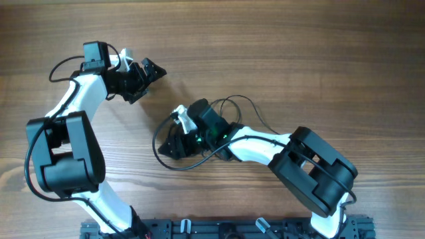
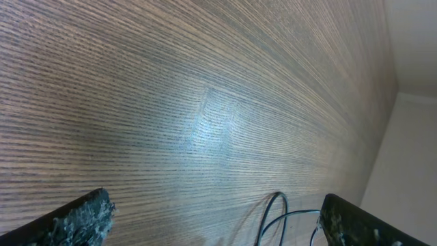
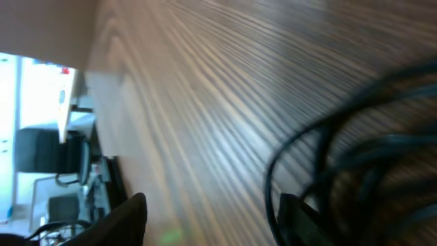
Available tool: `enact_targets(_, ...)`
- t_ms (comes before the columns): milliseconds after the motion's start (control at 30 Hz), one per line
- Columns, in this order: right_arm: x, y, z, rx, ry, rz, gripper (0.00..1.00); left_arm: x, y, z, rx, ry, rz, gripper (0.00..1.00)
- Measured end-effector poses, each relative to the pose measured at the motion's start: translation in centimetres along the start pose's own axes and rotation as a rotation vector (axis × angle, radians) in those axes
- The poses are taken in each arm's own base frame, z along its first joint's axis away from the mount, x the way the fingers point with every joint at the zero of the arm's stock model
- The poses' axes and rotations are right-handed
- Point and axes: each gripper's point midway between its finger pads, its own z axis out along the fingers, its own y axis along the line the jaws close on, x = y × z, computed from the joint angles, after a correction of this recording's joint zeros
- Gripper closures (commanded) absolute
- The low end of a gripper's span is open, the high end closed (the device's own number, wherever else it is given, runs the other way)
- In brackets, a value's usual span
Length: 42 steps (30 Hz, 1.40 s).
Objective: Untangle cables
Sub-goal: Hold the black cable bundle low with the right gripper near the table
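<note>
- The cables (image 1: 242,98) are thin black cords. They lie in loose loops crossing each other on the wooden desk (image 1: 319,46), near its middle.
- The right end effector (image 1: 171,143) is low over the loops, its fingers well apart. One loop (image 3: 300,140) passes beside a finger, and nothing is gripped.
- The left end effector (image 1: 150,85) is wide open and empty, away from the cables.

left wrist cam | brown wood-grain tabletop (image 2: 205,102) fills pretty much the whole shot | left gripper (image 2: 215,219) spread wide, rough dark fingertips (image 2: 89,215) poking in at both bottom corners | thin black cables (image 2: 270,208) loop up from the bottom edge, near the right-hand fingertip | pale plain strip (image 2: 413,150) past the table's edge on the right
</note>
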Motion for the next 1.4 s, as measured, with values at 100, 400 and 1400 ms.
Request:
enact_targets(100, -0.3, 0.4, 0.0, -0.019, -0.009, -0.003, 0.36, 0.0, 0.0, 0.0, 0.000, 0.000, 0.000, 0.00)
enact_targets(400, -0.6, 0.0, 0.0, 0.004, -0.029, 0.042, 0.37, 0.0, 0.0, 0.0, 0.000, 0.000, 0.000, 0.00)
enact_targets(1400, -1.9, 1.3, -1.5, 0.062, -0.094, 0.048, 0.95, 0.0, 0.0, 0.0, 0.001, 0.000, 0.000, 0.00)
